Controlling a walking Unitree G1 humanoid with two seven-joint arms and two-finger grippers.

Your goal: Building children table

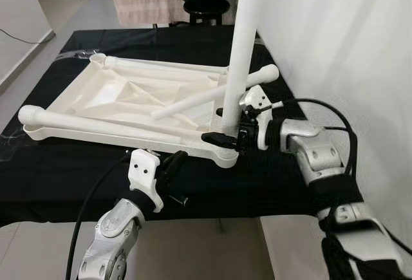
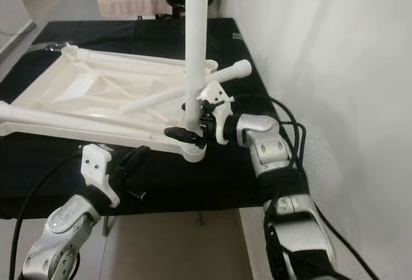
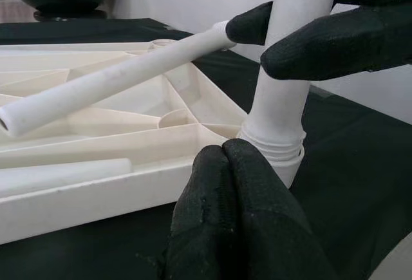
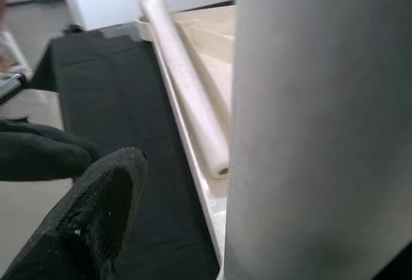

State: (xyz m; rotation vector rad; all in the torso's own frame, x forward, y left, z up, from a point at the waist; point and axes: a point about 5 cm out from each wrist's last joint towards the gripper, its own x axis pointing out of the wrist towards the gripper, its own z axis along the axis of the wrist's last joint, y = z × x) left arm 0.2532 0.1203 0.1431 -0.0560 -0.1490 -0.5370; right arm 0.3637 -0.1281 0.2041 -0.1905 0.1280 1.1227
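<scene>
A white plastic table top [image 1: 116, 96] lies upside down on a black cloth [image 1: 77, 177]. One white leg [image 1: 239, 48] stands upright in the near right corner socket [image 1: 226, 154]. My right gripper [image 1: 224, 136] is open around that leg just above the socket, with a black finger [image 3: 322, 45] on each side. My left gripper [image 1: 172, 164] is shut and holds nothing. Its fingertips [image 3: 222, 164] sit close to the front edge of the table top, beside the same socket. Three loose legs lie on the underside: one diagonal [image 1: 212, 93], one along the near edge [image 1: 96, 122], one along the far edge [image 1: 161, 65].
A white wall [image 1: 347, 42] runs close along the right side of the work table. Behind the table stand a black bowl on a stool [image 1: 206, 0] and a cloth-draped rack [image 1: 145, 3]. Grey floor [image 1: 38, 55] lies to the left. The cloth's front edge [image 1: 212, 212] is just below my arms.
</scene>
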